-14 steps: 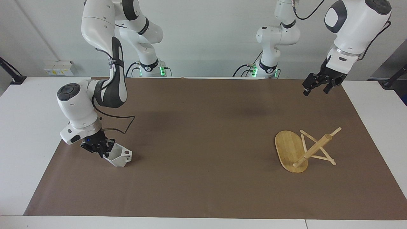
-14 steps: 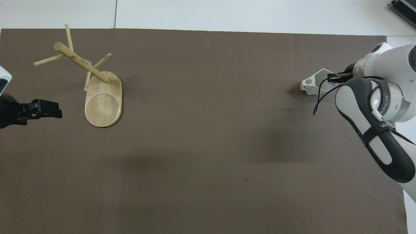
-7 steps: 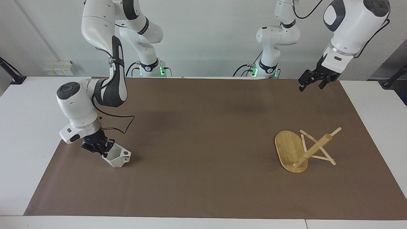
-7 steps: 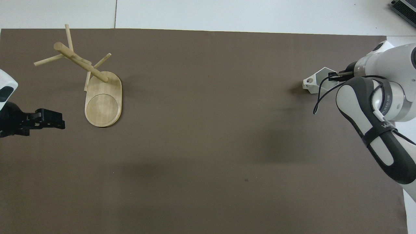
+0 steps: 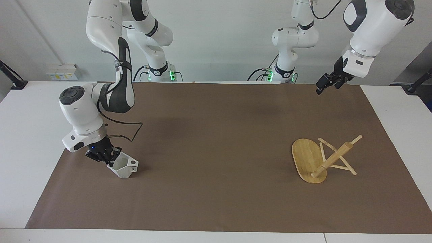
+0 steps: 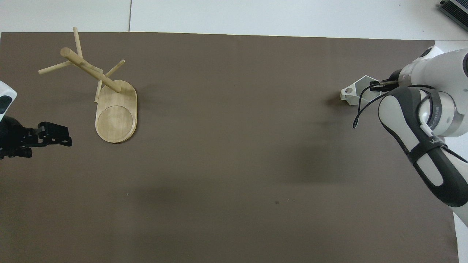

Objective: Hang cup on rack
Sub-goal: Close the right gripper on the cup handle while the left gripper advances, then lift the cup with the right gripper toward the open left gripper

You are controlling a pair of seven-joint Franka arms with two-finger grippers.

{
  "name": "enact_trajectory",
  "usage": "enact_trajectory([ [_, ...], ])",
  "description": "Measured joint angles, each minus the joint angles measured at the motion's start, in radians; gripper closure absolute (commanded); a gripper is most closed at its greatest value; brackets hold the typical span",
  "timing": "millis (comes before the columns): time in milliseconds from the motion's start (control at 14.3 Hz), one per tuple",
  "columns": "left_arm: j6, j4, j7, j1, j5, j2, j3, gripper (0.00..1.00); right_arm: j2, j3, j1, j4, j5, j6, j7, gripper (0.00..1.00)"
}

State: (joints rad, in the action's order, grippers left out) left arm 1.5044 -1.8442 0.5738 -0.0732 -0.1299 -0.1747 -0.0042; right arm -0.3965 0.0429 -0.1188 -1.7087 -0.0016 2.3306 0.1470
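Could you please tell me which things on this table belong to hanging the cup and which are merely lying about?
Part of the job:
- cup, its rim gripped by the shut right tool
- rack, standing toward the left arm's end
- left tool, open, raised and moving

Lying about:
- brown mat under everything

**Brown mat on a white tabletop, with a rack and a cup**

A white tabletop [image 5: 398, 111] carries a large brown mat [image 5: 216, 141] that covers most of it, leaving white margins at both ends. The bamboo rack [image 5: 315, 160] stands on the mat toward the left arm's end, on its oval base, its post leaning with thin pegs crossing it. Well apart from the rack, toward the right arm's end, the white faceted cup [image 5: 124, 167] sits tilted on the mat.
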Motion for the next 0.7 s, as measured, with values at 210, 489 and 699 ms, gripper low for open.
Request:
enact_trajectory([
  [210,-0.038,0.0,0.219,0.0,-0.09,-0.005,-0.01,0.0,0.021,0.032,0.001,0.001,0.102,-0.017,0.0,1.0],
  [489,-0.044,-0.001,0.494,0.001,-0.262,-0.007,-0.008,0.0,0.046,0.107,0.004,0.002,0.314,-0.061,0.0,1.0],
  [699,-0.035,-0.008,0.602,0.026,-0.393,-0.008,0.001,0.0,0.047,0.179,0.008,0.002,0.394,-0.062,0.0,1.0],
])
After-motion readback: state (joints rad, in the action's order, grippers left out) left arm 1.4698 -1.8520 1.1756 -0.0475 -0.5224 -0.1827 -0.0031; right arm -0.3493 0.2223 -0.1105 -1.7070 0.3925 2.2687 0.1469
